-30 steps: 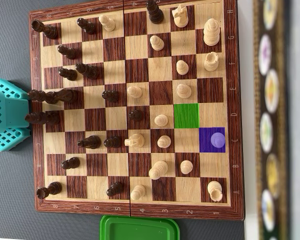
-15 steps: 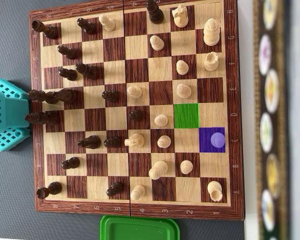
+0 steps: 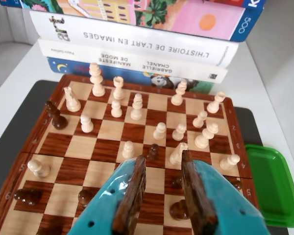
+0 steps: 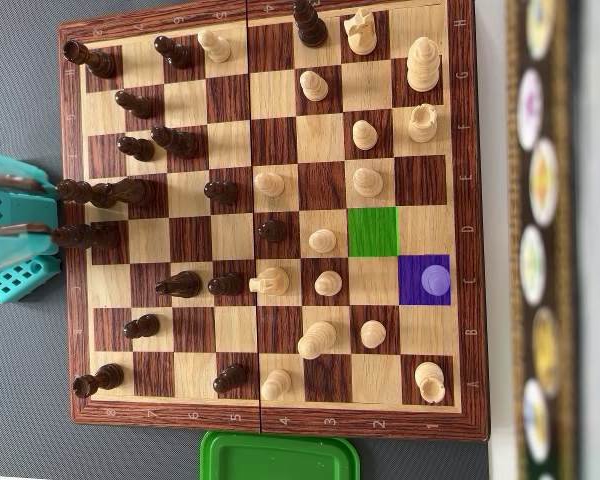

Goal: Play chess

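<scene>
The wooden chessboard carries dark pieces on the left half and light pieces on the right in the overhead view. One square is tinted green. Diagonally below it, a light bishop stands on a purple-tinted square. My teal gripper hovers at the board's left edge, open, its brown-padded fingers pointing toward the dark back-row pieces. In the wrist view the gripper is open over dark pieces, with nothing between the fingers. The board stretches away ahead.
A green tray lies against the board's bottom edge in the overhead view and at the right in the wrist view. A stack of books stands just beyond the board's far side. Dark mat surrounds the board.
The gripper has turned at the left edge: before, only its perforated teal body showed; now both brown fingers show, spread apart. No chess piece has moved.
</scene>
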Controlling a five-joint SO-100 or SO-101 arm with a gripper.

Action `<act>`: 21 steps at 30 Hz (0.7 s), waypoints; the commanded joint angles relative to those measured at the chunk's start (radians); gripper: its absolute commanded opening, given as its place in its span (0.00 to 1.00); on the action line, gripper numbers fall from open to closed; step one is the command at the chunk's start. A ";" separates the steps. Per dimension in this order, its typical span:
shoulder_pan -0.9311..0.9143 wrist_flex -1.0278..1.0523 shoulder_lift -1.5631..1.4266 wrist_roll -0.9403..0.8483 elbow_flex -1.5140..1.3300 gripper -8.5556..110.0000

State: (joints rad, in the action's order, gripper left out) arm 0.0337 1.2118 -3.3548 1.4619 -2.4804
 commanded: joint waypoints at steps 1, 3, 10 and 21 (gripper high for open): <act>-0.003 0.064 0.018 0.006 0.041 0.18; 0.006 0.083 0.058 0.006 0.044 0.18; 0.026 0.086 0.334 0.005 0.150 0.18; 0.017 0.081 0.850 0.005 0.439 0.18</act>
State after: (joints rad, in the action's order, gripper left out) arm 0.0583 1.2977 -2.6185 1.4619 -2.1368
